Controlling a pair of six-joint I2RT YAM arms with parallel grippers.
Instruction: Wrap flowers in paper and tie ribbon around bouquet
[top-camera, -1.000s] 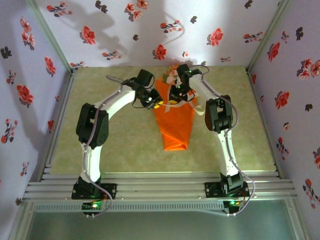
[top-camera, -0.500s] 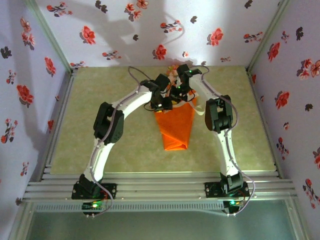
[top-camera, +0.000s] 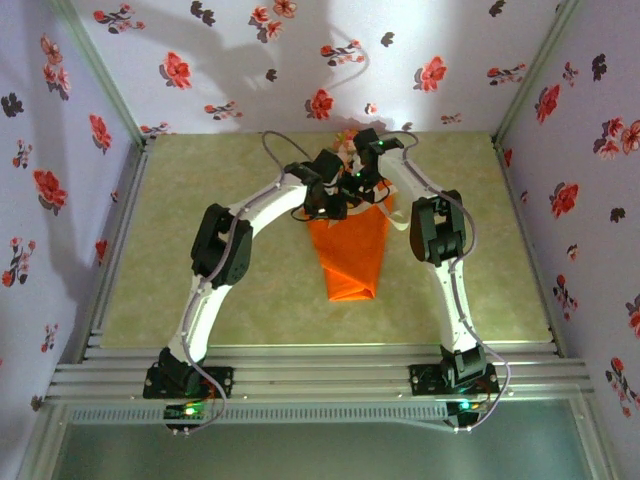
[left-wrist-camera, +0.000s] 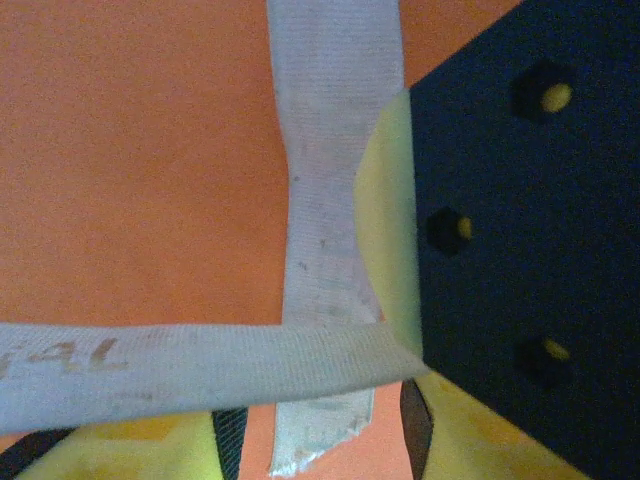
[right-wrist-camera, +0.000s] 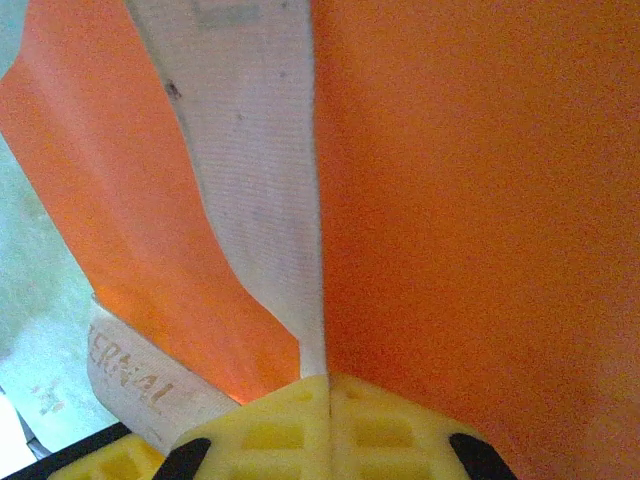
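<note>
My left hand (left-wrist-camera: 320, 452) hangs over the wide end of the bouquet (top-camera: 350, 255), released, I think: the ribbon (left-wrist-camera: 330, 160) lies flat between its parted fingers rather than pinched. The bouquet rests mid-way across the bench (top-camera: 500, 260), tip toward me, flowers (top-camera: 345, 150) at the far end. The ribbon crosses itself on the orange paper (left-wrist-camera: 130, 150), probably a knot being set up. My right hand (right-wrist-camera: 328, 405) is clenched on one strand, likely to hold it taut. From above, both hands cover the crossing but blooms show beyond them.
</note>
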